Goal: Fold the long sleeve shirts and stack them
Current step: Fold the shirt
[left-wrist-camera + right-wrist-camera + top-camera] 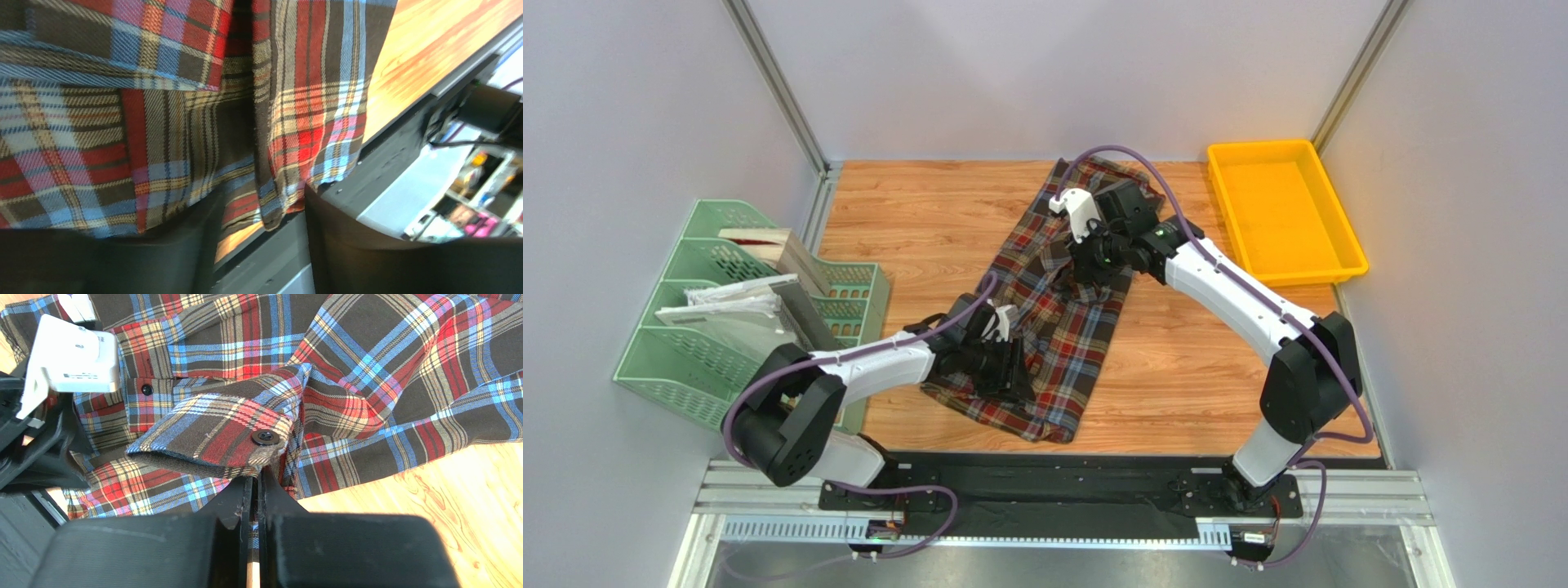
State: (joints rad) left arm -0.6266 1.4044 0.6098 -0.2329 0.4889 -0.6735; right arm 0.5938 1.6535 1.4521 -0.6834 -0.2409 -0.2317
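Note:
The plaid long sleeve shirt [1069, 331] lies spread diagonally across the middle of the wooden table [916, 221]. My left gripper [1004, 355] sits low over its near end. In the left wrist view its dark fingers [123, 257] stand apart, and the shirt's hem [288, 184] hangs into the gap of the left gripper [261, 245], open. My right gripper [1078, 260] is over the shirt's upper middle. In the right wrist view the right gripper [258, 474] is shut, its tips pinching the lower edge of a raised sleeve cuff [215, 432] with a black button [266, 437].
A yellow tray [1225, 202] stands at the back right. A green file rack [707, 331] holding papers stands at the left. The table's near edge and black rail [399, 153] lie just past the hem. The left arm's white wrist block [73, 355] is close to the cuff.

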